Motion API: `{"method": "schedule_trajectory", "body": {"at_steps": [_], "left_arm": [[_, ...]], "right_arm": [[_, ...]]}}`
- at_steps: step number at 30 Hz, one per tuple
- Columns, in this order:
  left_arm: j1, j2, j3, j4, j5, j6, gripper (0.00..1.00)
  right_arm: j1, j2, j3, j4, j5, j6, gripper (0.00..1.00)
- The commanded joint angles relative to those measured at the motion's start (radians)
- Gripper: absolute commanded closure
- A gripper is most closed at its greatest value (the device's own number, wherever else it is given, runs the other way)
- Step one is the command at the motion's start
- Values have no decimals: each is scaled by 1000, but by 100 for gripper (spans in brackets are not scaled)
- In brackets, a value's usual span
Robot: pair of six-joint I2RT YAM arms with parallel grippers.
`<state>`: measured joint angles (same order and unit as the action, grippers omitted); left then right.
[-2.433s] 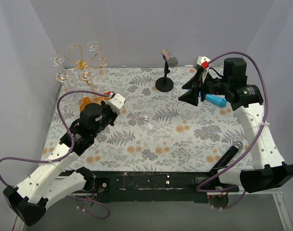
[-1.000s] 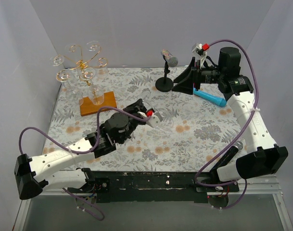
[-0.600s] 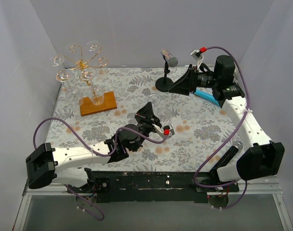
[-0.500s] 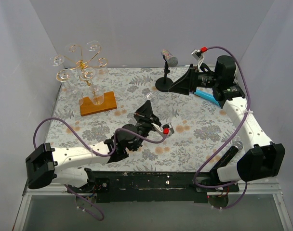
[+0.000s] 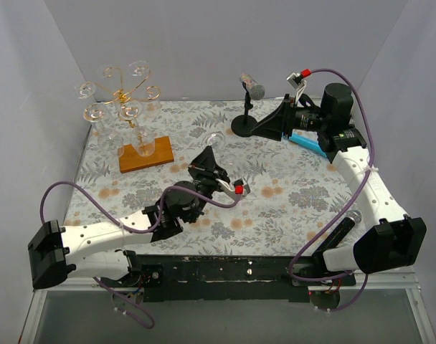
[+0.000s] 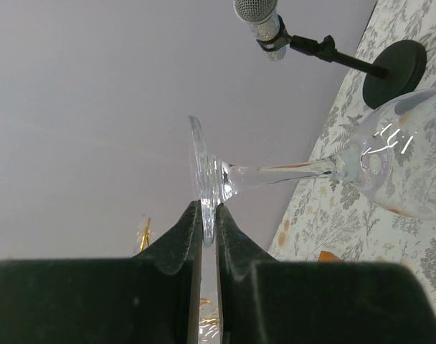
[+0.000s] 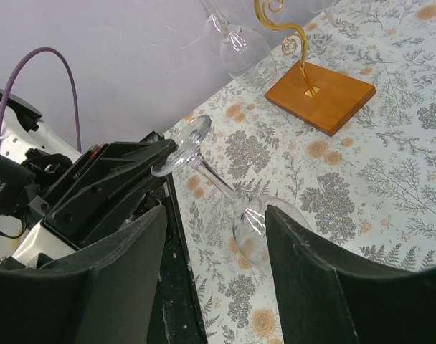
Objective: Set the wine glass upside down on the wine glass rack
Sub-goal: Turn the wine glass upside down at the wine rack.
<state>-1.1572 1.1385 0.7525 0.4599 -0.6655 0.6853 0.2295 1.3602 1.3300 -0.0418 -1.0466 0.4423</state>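
Left arm reaches right of the rack [image 5: 145, 154], its gripper [image 6: 209, 209] pinching the wine glass [image 6: 387, 166] by the foot — right gripper [image 7: 216, 216], farther right, hovers spread.

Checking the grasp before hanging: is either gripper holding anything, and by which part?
The left gripper pinches the wine glass by the edge of its foot; the right gripper holds nothing.
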Motion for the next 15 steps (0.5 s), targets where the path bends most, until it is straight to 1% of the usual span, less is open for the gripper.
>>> {"method": "schedule_trajectory", "body": {"at_steps": [1,5,11,14,15], "left_arm": [[56,-54,103,-42,4,-6,100],[163,-31,211,-219,59,-64,100],[273,9,350,-306,119,-63,100],[335,38,419,-354,153,-66,100],[359,53,448,-392,168,-73,100]], "right_arm": [[-2,-33,0,43,5,-16,35],[-18,-35,-2,43,-4,-24,35],[-33,-42,-43,66,-30,-34,35],[-45,-44,-74,95,-72,-36,35],[-50,-46,-83,115,-99,-39,35]]}}
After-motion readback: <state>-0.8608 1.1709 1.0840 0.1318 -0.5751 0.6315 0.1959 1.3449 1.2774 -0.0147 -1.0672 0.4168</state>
